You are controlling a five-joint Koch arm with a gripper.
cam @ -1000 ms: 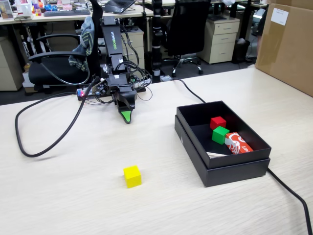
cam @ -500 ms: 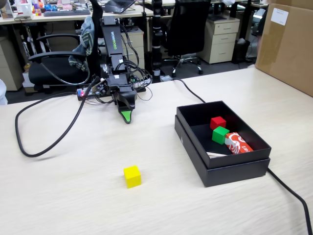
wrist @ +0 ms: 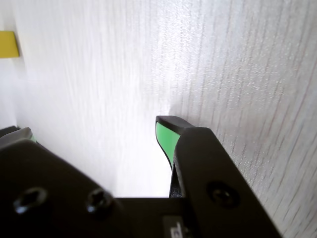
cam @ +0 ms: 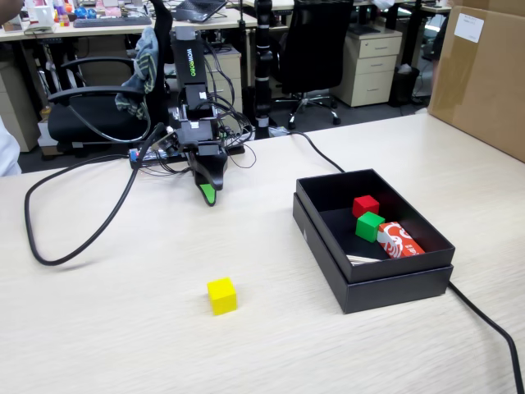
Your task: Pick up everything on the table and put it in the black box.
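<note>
The yellow cube (cam: 221, 295) sits alone on the table (cam: 107, 328), left of the black box (cam: 373, 283) and well apart from it. The gripper (cam: 210, 197) hovers farther back; its jaws are parted. An off-centre descent could nudge this 1 cube away.

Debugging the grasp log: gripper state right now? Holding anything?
Gripper: open; both green-padded tips show, spread apart. Holding nothing; yellow cube sits apart on the table.

A small red cube (cam: 365, 204), a green cube (cam: 370, 226) and a red-and-white printed packet (cam: 399, 240) lay together.
</note>
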